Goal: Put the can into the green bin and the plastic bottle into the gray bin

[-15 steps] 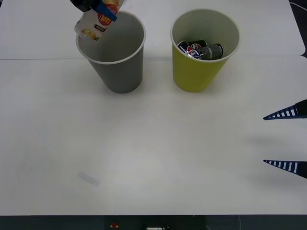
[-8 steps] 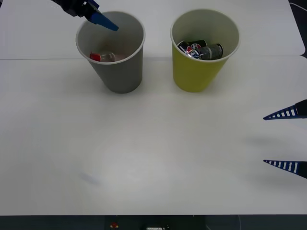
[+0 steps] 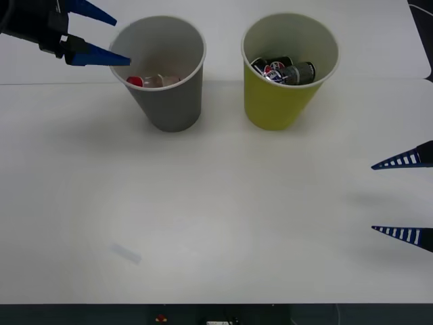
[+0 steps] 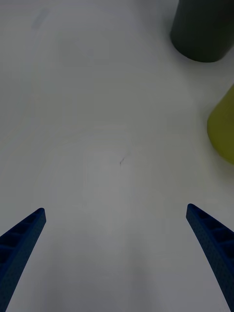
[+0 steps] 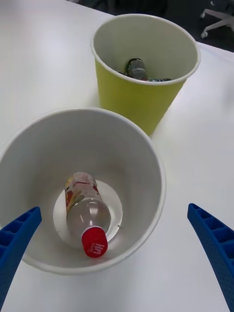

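- Since a second ago, when my left claw [image 3: 101, 35] held the plastic bottle [image 3: 154, 80] above the gray bin [image 3: 166, 101], the bottle has dropped inside and the claw has drawn back toward the surface's far left corner.
- From the left wrist camera I see the plastic bottle [image 5: 87, 217] lying on its side on the bottom of the gray bin [image 5: 141, 161], red cap toward the near wall, label end toward the middle.
- My left claw now hovers just outside the gray bin's left rim, fingers [image 3: 95, 57] apart and holding nothing; in the wrist view the two blue tips [image 5: 17, 239] sit at the lower corners on either side of the bin.
- Beside the gray bin, toward the right along the far edge of the surface [image 3: 216, 223], stands the green bin [image 3: 277, 101], upright and apart from it.
- Dark cans [image 3: 284, 70] lie in the bottom of the green bin; the left wrist camera shows one can [image 5: 136, 68] against its far wall.
- My right claw [image 3: 402, 198] is parked at the right edge of the surface, well apart from both bins, fingers [image 3: 399, 161] spread wide and empty.
- Its own camera shows the tips [image 4: 24, 234] over bare white surface, with the bases of the gray bin [image 4: 202, 29] and green bin [image 4: 222, 129] beyond.
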Robot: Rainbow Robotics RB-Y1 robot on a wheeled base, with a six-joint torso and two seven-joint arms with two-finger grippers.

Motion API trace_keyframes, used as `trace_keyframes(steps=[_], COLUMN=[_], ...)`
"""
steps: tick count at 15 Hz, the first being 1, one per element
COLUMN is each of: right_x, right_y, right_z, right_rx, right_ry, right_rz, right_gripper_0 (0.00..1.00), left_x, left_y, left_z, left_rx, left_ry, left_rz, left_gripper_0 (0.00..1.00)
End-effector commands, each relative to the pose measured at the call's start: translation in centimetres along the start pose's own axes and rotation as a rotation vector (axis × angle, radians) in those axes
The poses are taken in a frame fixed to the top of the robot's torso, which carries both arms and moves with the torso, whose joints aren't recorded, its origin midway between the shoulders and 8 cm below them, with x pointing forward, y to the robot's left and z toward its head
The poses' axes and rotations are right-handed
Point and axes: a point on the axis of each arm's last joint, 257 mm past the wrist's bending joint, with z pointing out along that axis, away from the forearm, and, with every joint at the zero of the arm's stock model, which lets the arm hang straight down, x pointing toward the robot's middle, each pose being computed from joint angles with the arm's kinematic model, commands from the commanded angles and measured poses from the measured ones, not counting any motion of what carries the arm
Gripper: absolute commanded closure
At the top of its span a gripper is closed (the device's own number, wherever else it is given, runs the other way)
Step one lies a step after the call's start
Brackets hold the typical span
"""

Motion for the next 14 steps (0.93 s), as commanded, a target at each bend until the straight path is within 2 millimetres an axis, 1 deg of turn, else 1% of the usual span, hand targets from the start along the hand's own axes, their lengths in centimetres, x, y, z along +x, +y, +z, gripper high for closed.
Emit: trace_keyframes(steps=[1,5,6,10,11,14], right_x=[0.0,0.0,0.0,0.0,0.0,0.0], right_y=[0.0,0.0,0.0,0.0,0.0,0.0], right_z=[0.0,0.0,0.0,0.0,0.0,0.0], right_rx=[0.000,0.000,0.000,0.000,0.000,0.000], right_ry=[0.000,0.000,0.000,0.000,0.000,0.000], right_rz=[0.000,0.000,0.000,0.000,0.000,0.000], right_gripper_0=[0.00,0.00,0.00,0.00,0.00,0.00], left_x=[2.6,6.3,7.3,10.0,10.9,12.6], left_y=[-1.0,-3.1,-4.1,-7.3,-8.3,-10.7], left_z=[-1.0,-1.8,-2.0,-2.9,-3.1,-4.1], left_rx=[0.008,0.038,0.051,0.097,0.110,0.143], left_ry=[-0.052,-0.097,-0.100,-0.126,-0.128,-0.119], left_rz=[0.071,0.151,0.176,0.225,0.239,0.285], left_gripper_0=[0.00,0.00,0.00,0.00,0.00,0.00])
